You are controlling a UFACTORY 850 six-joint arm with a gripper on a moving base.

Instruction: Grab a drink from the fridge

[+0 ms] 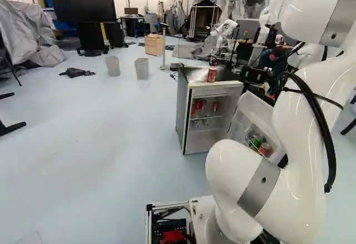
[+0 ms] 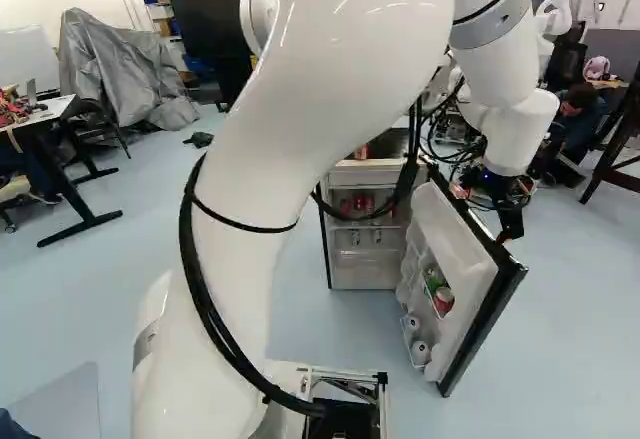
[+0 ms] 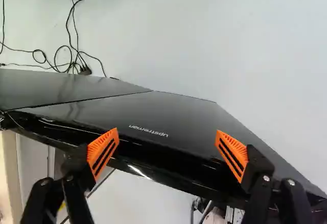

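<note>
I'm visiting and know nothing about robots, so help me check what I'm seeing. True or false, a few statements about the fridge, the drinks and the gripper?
1. The fridge door is closed. False: it stands open.
2. A red can stands on top of the fridge. True.
3. The gripper is holding a drink. False: its orange pads stand wide apart, with no drink between them.
4. A green can sits in the door's rack. True.
5. The fridge's inner shelves hold no cans. False: red cans stand there.

White arm arched up and over, wrist pointing down; black gripper hanging at its end, orange-padded fingers spread wide apart.
</note>
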